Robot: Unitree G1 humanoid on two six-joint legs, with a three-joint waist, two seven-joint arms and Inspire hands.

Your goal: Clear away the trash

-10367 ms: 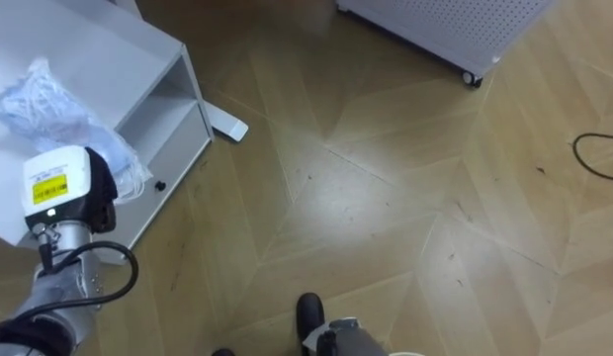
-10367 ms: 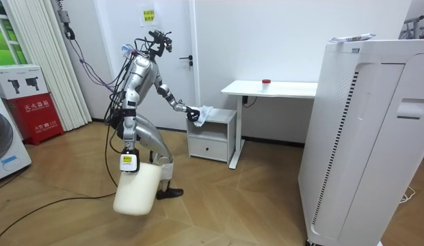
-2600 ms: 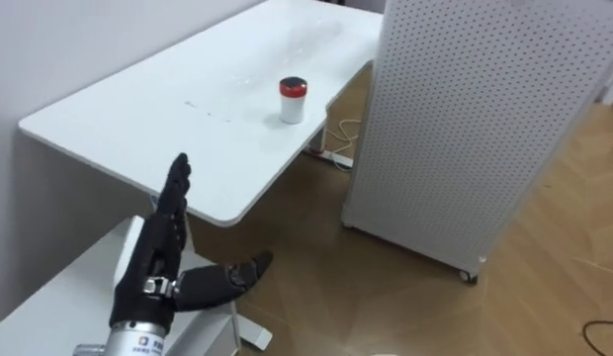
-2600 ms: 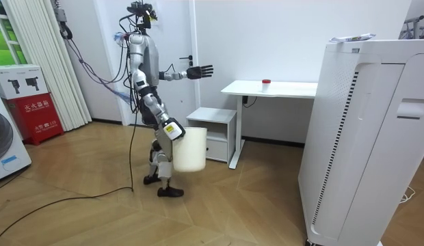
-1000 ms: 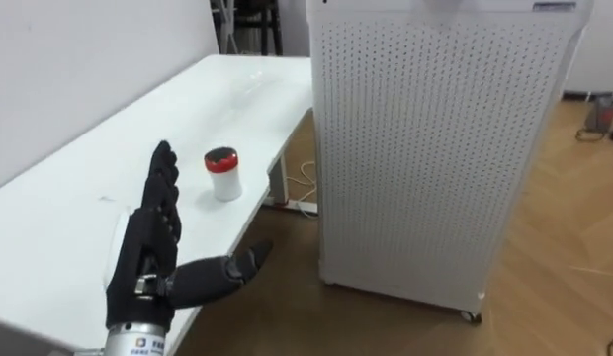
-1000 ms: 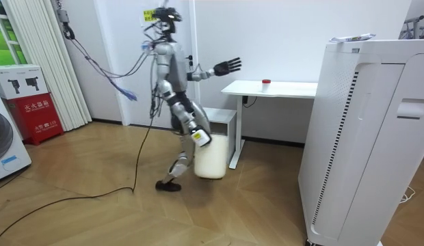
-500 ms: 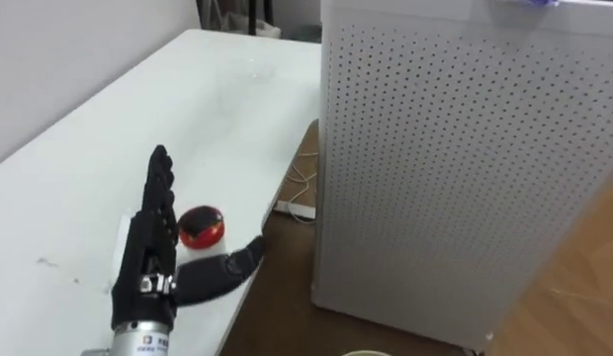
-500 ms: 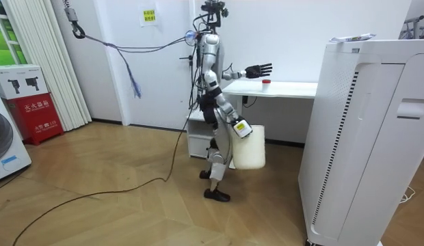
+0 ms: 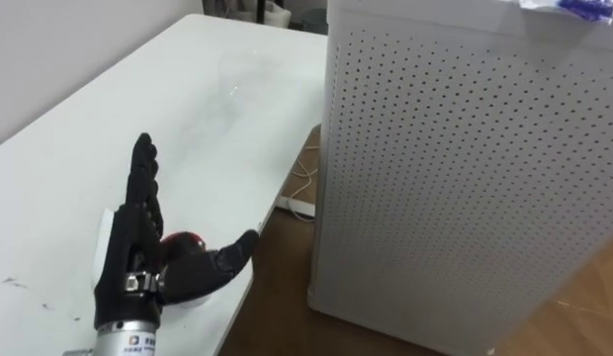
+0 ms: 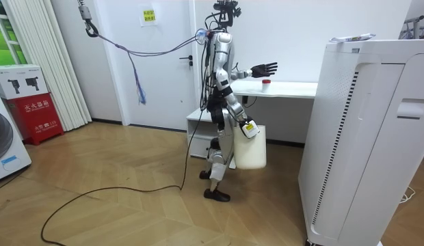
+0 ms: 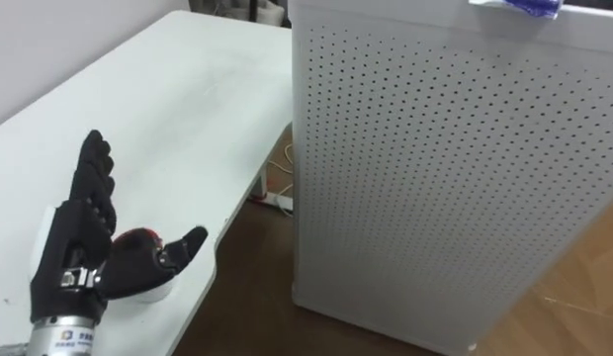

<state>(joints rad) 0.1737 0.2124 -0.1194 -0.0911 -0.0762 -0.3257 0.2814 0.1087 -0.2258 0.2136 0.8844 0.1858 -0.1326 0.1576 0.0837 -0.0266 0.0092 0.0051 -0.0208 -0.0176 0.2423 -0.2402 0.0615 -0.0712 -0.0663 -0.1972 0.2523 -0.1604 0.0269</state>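
This is a room fitted out like a home yet used as a test lab. The homely side shows in the herringbone wood floor [image 10: 116, 205], a plain white wall [image 10: 301, 41], a door [image 10: 164, 82], long pale curtains [image 10: 44, 68], a white table [image 10: 287, 89] against the wall and a washing machine [image 10: 3, 147] at the room view's left edge. The lab side shows in a hook [image 10: 87, 26] hanging from above, a red box [image 10: 35, 109] on the floor and a tall white perforated unit [image 9: 455, 168] just beside the table's end.
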